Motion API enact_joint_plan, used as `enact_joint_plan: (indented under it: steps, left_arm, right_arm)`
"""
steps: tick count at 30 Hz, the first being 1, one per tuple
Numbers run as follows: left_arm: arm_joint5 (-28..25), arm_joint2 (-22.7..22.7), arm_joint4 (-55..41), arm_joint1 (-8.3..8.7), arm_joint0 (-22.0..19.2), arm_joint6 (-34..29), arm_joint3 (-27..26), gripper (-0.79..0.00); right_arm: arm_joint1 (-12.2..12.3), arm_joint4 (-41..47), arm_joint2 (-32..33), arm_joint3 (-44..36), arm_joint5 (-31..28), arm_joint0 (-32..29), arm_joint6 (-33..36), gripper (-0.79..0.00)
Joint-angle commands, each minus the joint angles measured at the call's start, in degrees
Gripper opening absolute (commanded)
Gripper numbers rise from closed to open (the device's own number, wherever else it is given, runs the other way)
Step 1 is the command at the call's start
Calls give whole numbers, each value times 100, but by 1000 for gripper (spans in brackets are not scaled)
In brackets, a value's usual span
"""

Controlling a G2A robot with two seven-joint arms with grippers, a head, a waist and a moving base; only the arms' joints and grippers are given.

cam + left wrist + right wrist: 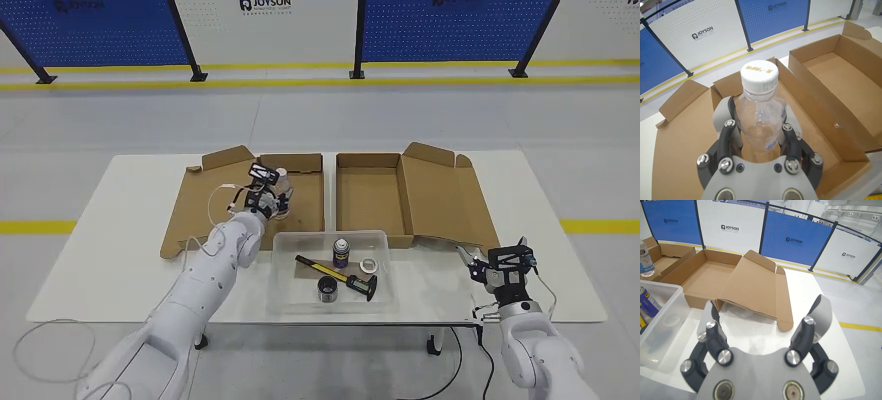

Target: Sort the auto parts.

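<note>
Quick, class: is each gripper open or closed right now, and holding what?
Left gripper: closed on the clear plastic bottle with a white cap.
Right gripper: open, holding nothing.

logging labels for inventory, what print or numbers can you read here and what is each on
bottle cap: gold print on top, blurred; stamped digits on its rim, too faint to read.
bottle label: small print, too small to read.
spray can: label seen in part, unreadable.
fence panels: a brand logo with wordmark, not quoted.
</note>
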Motion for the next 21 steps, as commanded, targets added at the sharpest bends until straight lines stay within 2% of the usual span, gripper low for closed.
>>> enact_joint_plan:
  steps: [1,5,8,11,16,21]
  left_arm:
    - [-36,11,-42,-40,-34,39,110,0]
    - [0,116,232,-87,-81,136,194,0]
    - [-61,-18,-64,-110,-64,232,149,0]
    - [23,17,277,-90,-77,300,60,0]
    - [91,-174,412,-11,-30,334,-313,0]
    - [236,-488,756,150,134,225,-1088,0]
  right_arm:
    - [0,0,0,0,0,0,0,0]
    - [0,0,0,0,0,0,0,0]
    - [0,0,0,0,0,0,0,0]
    - [0,0,0,0,0,0,0,0]
    - [0,0,0,0,0,0,0,0]
    - [0,0,0,0,0,0,0,0]
